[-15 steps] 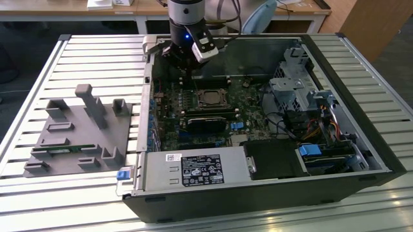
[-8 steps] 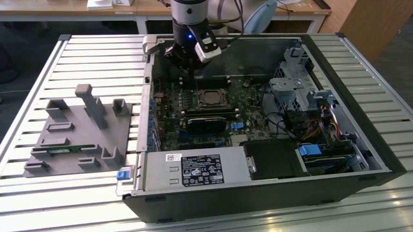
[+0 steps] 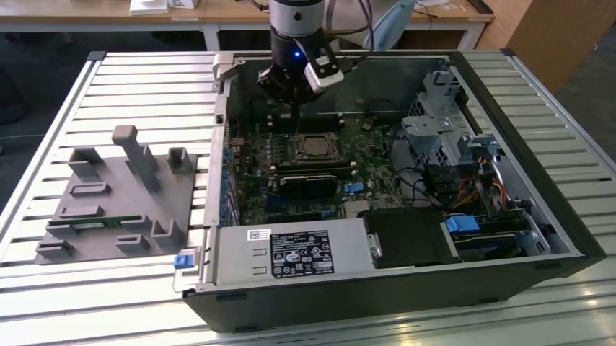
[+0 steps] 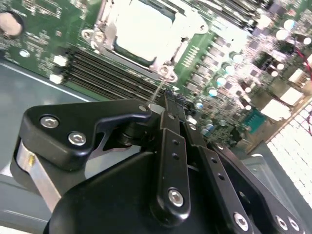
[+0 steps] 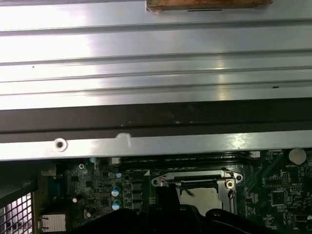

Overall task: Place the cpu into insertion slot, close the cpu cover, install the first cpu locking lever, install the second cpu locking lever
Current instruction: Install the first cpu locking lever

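In the exterior view the black claw (image 3: 291, 101) hangs just behind the dull silver square cpu (image 3: 315, 144) seated in its socket; in the second wrist view its fingers (image 4: 171, 127) are pressed together beside the thin silver cpu cover (image 4: 168, 61); in the first wrist view the cpu (image 5: 202, 195) lies below.

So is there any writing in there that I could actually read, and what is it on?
Black label on the silver power supply box: print too small to read.
White sticker beside it: too small to read.
White markings on the green circuit board: blurred, unreadable.
No text reads clearly.
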Robot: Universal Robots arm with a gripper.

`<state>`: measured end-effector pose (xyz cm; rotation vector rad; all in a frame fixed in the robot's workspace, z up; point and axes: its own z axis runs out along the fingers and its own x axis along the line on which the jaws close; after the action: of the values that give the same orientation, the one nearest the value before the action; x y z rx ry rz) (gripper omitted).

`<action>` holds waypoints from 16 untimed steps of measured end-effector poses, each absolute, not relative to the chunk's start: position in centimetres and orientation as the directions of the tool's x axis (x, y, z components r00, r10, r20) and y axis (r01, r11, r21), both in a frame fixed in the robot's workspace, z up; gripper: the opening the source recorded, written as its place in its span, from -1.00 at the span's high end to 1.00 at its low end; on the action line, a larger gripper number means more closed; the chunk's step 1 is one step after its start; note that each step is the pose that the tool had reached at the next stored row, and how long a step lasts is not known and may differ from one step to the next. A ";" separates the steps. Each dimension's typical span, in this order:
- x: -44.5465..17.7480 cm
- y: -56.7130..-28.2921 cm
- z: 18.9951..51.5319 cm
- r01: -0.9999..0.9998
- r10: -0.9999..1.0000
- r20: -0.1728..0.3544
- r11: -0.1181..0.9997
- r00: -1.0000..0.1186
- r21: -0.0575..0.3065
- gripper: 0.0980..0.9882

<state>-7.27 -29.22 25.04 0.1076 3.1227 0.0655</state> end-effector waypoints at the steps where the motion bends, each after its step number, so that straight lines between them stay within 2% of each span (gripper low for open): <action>1: -6.9 -29.2 25.0 0.069 0.069 -0.015 0.997 -0.997 0.043 0.96; 4: -5.9 -29.2 25.0 0.069 0.069 -0.012 0.997 -0.998 0.046 0.96; 7: -5.7 -29.2 24.8 0.068 0.069 -0.010 0.996 -0.998 0.064 0.96; 16: -5.2 -29.2 24.2 0.033 0.033 -0.011 0.997 -0.999 0.064 0.96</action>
<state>-5.18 -29.21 24.21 0.0516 3.1273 0.1006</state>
